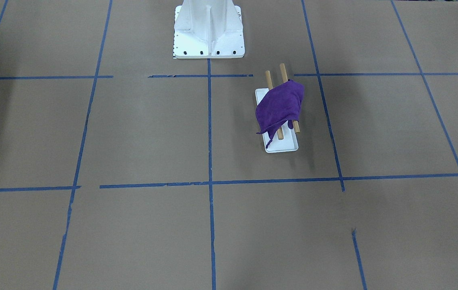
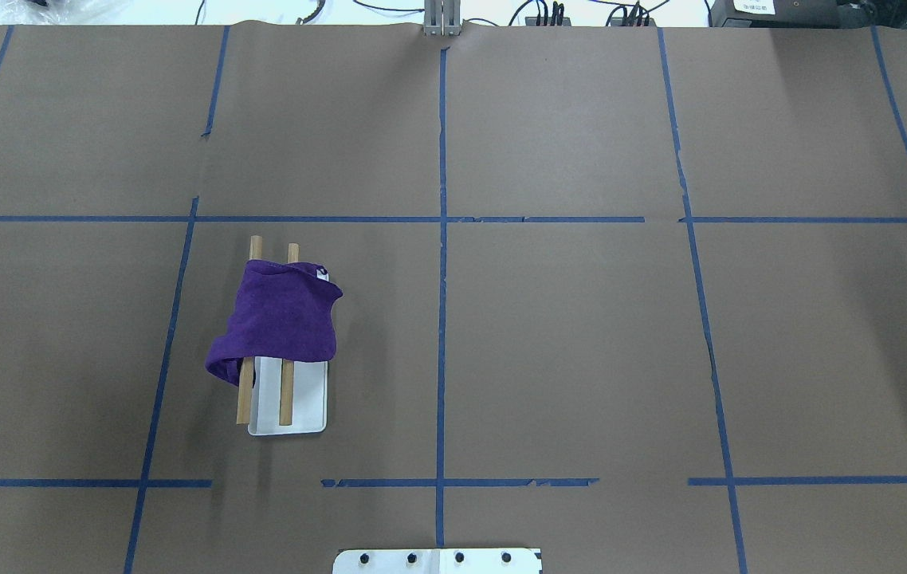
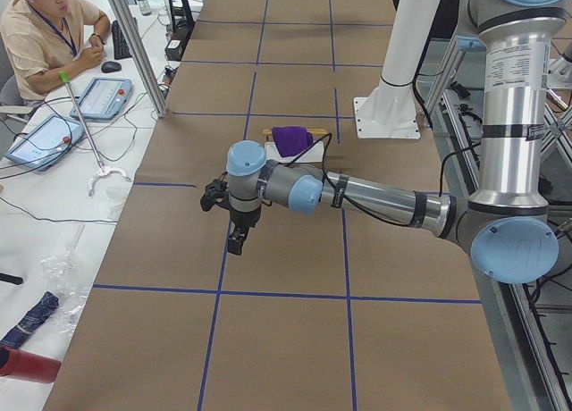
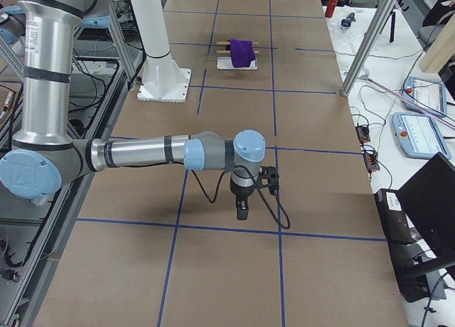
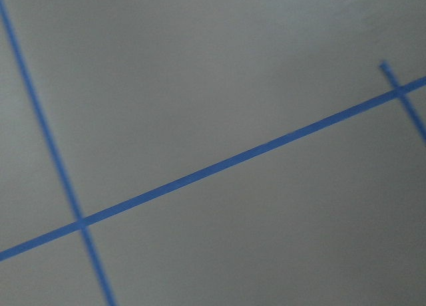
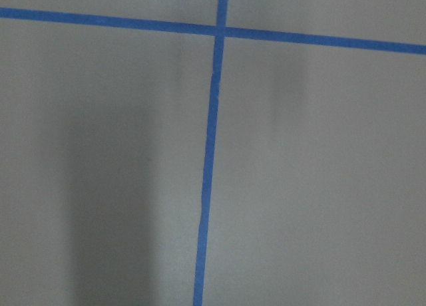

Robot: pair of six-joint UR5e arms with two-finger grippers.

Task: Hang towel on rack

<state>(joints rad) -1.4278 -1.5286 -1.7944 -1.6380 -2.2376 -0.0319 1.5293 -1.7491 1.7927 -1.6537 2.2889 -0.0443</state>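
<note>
A purple towel [image 1: 279,106] lies draped over both wooden dowels of the rack [image 1: 282,70], which stands on its white base plate [image 1: 284,146]. A towel corner hangs off one side. Towel [image 2: 282,319] and rack [image 2: 288,406] also show in the overhead view, left of centre. My left gripper [image 3: 236,244] hangs over bare table, well short of the towel [image 3: 290,140]. My right gripper [image 4: 242,210] hangs over the table far from the towel [image 4: 242,52]. I cannot tell whether either gripper is open or shut. Both wrist views show only brown paper and blue tape.
The large white pedestal [image 1: 209,36] stands at the robot's side of the table, near the rack. A person [image 3: 45,27] sits at a side desk with tablets [image 3: 103,96]. Metal frame poles [image 3: 134,45] stand at the table's far edge. Blue tape lines grid the brown surface.
</note>
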